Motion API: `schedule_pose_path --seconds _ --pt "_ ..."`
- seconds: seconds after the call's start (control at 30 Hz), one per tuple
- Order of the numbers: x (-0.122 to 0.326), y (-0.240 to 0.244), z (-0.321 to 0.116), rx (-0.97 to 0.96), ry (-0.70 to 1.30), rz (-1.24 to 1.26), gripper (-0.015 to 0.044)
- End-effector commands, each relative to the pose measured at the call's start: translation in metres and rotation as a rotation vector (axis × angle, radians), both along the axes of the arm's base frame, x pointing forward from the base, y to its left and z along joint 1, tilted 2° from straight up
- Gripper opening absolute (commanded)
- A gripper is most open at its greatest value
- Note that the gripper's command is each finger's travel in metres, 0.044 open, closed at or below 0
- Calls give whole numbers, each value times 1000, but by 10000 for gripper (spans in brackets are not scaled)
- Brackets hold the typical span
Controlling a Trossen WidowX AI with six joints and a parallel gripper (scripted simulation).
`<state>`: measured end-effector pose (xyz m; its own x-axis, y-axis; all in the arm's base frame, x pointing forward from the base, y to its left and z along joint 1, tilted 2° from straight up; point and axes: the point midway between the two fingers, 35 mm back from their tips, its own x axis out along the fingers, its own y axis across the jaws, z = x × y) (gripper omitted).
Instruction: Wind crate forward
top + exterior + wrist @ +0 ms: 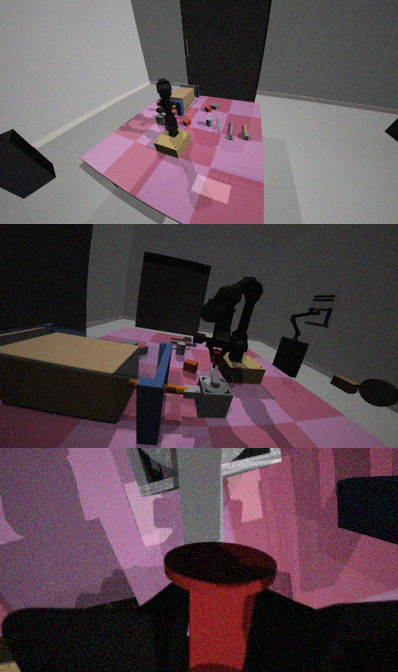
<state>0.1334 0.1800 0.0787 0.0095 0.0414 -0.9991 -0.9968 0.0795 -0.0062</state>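
1. One gripper (160, 109) (215, 351) (208, 580), clamped on the red knob (216, 358) (218, 630) of the winch handle (214, 376) (201, 503); a black finger bears on either side of the knob's stem, below its wide round cap
2. Handle: its grey bar runs from the knob to the top of the winch (160, 119) (213, 407) (252, 466). Depth of the key in the hole cannot be determined
3. Winch: grey, square-sided, upright on the pink chequered bench (140, 177) (314, 410), with a round disc in its top
4. Strap: an orange length (174, 106) (175, 389) extends between the winch side and the crate (183, 94) (68, 351), passing the blue frame (179, 108) (150, 414)
5. Crate: tan-topped, in the rack behind that frame, apparently flat. A gap shows between its front and the frame; contact not observed
6. Arm base: a yellow block (166, 149) (249, 377), near the winch
7. Loose articles: a red block (187, 122) (190, 366) near the winch; a grey cylinder (209, 122) (180, 348) beside a slim grey bar (219, 125); farther along, a grey tool (231, 130) and a yellow-and-grey tool (245, 132), both lying flat and apart
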Motion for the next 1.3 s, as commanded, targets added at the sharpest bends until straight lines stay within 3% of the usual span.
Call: schedule_pose_path --seconds 0.0,1.27 --pt "15 1 -2 -8 -28 -15 0" --pt "57 19 1 -7 -31 -15 0"
